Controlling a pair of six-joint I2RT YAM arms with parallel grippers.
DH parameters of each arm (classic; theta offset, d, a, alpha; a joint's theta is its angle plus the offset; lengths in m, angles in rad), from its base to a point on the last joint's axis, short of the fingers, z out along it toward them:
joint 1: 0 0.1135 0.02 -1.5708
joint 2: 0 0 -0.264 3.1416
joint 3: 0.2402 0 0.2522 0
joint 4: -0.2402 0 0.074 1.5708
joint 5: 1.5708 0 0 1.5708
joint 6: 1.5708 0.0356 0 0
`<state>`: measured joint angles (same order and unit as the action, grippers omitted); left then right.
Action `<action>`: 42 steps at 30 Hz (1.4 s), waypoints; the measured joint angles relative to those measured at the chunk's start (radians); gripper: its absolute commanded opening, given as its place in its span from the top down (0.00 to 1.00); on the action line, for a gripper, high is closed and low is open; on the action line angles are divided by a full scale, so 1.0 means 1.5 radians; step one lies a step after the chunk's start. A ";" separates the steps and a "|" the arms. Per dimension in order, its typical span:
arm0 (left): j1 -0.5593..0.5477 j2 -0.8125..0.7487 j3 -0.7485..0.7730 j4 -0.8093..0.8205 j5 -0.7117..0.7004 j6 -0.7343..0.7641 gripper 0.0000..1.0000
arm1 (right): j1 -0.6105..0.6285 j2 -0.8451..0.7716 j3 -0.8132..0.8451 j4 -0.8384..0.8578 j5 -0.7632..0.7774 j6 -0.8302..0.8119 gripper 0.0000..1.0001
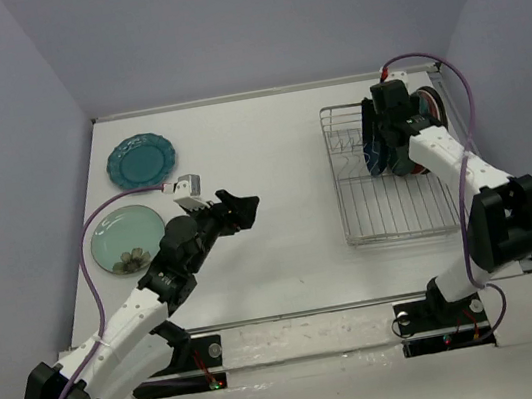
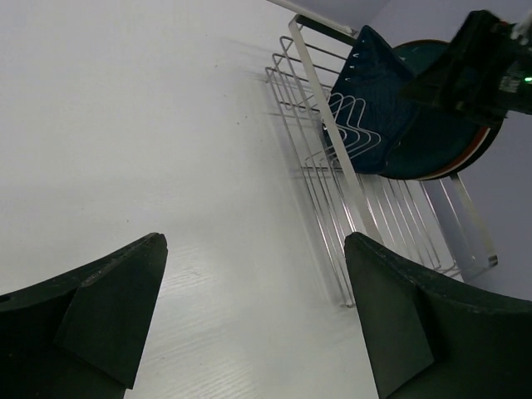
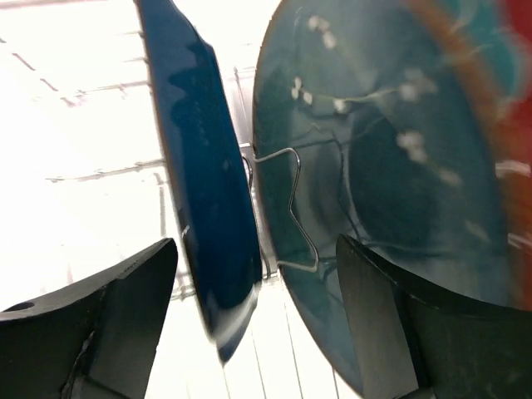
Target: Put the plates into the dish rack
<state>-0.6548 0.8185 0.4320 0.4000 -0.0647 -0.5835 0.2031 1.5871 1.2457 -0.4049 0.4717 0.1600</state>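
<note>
Blue plate (image 3: 204, 183) leans on the dish rack (image 1: 392, 225) tines, so your right gripper (image 3: 256, 245) stands spread around it. Left gripper (image 2: 253, 241) gapes empty.

Top view: racked plates (image 1: 377, 157) at 2 o'clock mostly hidden under right arm (image 1: 442, 156), count unclear. Specks (image 1: 134, 258) on mint plate (image 1: 119, 233) at 9 o'clock, too small to tell. Right wrist: dark blue plate (image 3: 204, 191) and dark teal plate (image 3: 382, 191) blurred, both cut at 12. Red patterned plate (image 3: 515, 125) just a blurred sliver at 3.

teal plate (image 1: 141, 159), pale mint plate (image 1: 128, 237), silver rack (image 1: 391, 220)
</note>
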 measured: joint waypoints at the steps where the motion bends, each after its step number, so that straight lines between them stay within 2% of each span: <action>1: 0.000 0.007 0.000 0.000 -0.007 -0.003 0.02 | 0.000 -0.023 -0.001 -0.004 -0.007 0.007 0.15; 7: 0.000 0.068 0.013 -0.008 -0.051 -0.017 0.04 | 0.000 -0.166 -0.033 0.011 -0.076 0.049 0.13; 16: 0.026 0.193 0.113 -0.028 -0.129 -0.034 0.10 | 0.000 -0.323 -0.210 0.084 -0.235 0.120 0.14; 21: 0.162 0.260 0.162 -0.026 -0.102 -0.090 0.15 | 0.006 -0.392 -0.305 0.197 -0.355 0.166 0.14; 24: 0.245 0.283 0.168 -0.029 -0.107 -0.133 0.16 | 0.012 -0.390 -0.332 0.249 -0.404 0.179 0.14; 28: 0.314 0.322 0.209 -0.061 -0.132 -0.164 0.16 | 0.020 -0.390 -0.361 0.293 -0.456 0.196 0.15; 32: 0.378 0.394 0.296 -0.107 -0.130 -0.166 0.15 | 0.023 -0.405 -0.379 0.318 -0.476 0.206 0.15; 36: 0.465 0.481 0.396 -0.148 -0.109 -0.150 0.09 | 0.023 -0.409 -0.382 0.330 -0.487 0.211 0.15; 42: 0.530 0.562 0.464 -0.211 -0.087 -0.104 0.06 | 0.023 -0.413 -0.384 0.336 -0.493 0.213 0.15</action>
<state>0.1406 1.6615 1.1282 0.0834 -0.1959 -0.7399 0.2379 0.9676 0.6704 0.0986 -0.2672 0.4797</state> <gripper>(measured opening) 0.929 0.856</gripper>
